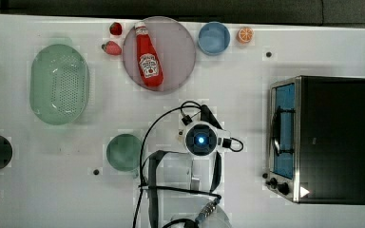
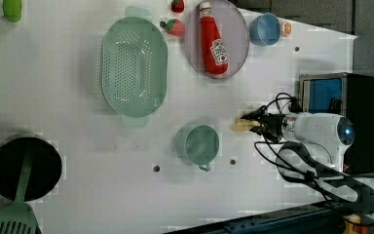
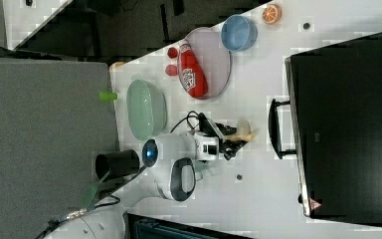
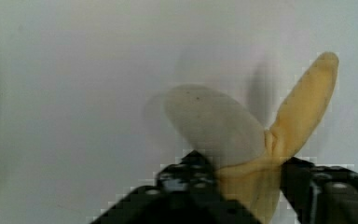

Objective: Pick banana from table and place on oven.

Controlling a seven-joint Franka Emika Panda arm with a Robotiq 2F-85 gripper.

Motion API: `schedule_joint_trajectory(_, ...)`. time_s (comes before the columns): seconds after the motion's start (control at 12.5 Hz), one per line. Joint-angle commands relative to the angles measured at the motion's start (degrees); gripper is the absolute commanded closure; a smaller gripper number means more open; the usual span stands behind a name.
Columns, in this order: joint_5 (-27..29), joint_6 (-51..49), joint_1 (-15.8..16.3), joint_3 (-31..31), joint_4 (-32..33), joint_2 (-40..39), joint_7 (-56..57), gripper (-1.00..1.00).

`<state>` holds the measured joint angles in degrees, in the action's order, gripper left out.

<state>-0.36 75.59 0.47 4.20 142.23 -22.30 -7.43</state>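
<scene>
The banana (image 4: 242, 140), a small pale yellow piece with its peel spread open, rests on the white table (image 1: 247, 85) between the green cup and the oven. My gripper (image 4: 249, 186) has come down over it, with one black finger pressed against each side of its yellow base. From the side, the banana (image 2: 242, 125) pokes out past the fingertips (image 2: 259, 127), and it appears again as banana (image 3: 242, 130). In the top view my wrist (image 1: 200, 139) covers it. The oven (image 1: 332, 137), black-topped with a blue glass door, stands at the top view's right.
The green cup (image 1: 123, 152) sits close to my arm on the top view's left. Further off are a green colander (image 1: 59, 83), a ketchup bottle (image 1: 148, 54) on a plate, a blue bowl (image 1: 214, 38), an orange slice (image 1: 245, 34) and strawberries (image 1: 112, 47).
</scene>
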Motion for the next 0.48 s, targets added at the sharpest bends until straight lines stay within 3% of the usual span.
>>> schedule_joint_trajectory(0.08, -1.25, -0.13, -1.45, -0.11, -0.25, 2.71, -1.71, 0.48)
schedule_joint_trajectory(0.24, -1.21, -1.91, -1.38, -0.37, -0.38, 7.25, -1.80, 0.48)
schedule_joint_trajectory(0.48, -1.20, -16.38, -1.15, -1.07, -2.37, 19.00, -1.80, 0.48)
